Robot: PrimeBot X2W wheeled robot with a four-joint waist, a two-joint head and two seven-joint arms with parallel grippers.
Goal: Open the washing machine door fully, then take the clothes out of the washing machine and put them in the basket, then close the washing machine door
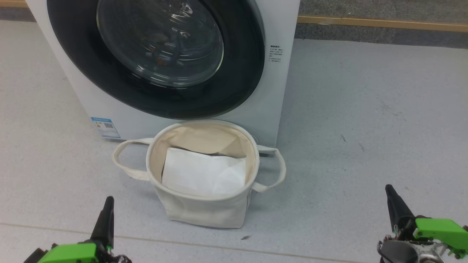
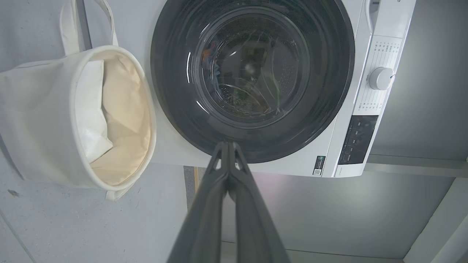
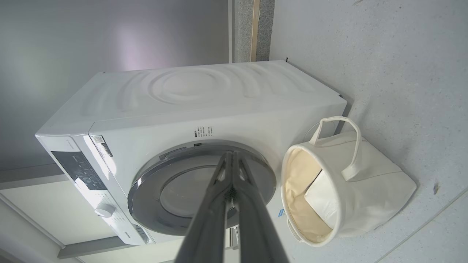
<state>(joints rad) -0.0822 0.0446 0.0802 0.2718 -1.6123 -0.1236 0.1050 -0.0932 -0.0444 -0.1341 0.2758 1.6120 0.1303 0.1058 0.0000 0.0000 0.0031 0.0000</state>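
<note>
The large white front-loading washing machine (image 1: 281,91) fills the upper left of the head view, and its round door with glossy black rim and clear glass bowl (image 1: 157,54) is shut, so the first step is not yet done. The small round cream canvas basket (image 1: 204,213) sits at centre frame, just in front of the machine and below the door. Judging from that, the swinging door could clip its soft rim and tip it, and a dragged garment could do the same. The left gripper (image 1: 108,204), at lower left, and the right gripper (image 1: 391,195), at lower right, both have their fingers pressed together on nothing. In that state they could slide off the smooth rim. Count: one washer, one door, one basket with two loop handles, one plain white sheet (image 1: 204,175) inside it, and two grippers. The clothes (image 2: 211,63) are only a blue-orange blur behind the glass and cannot be counted.
</note>
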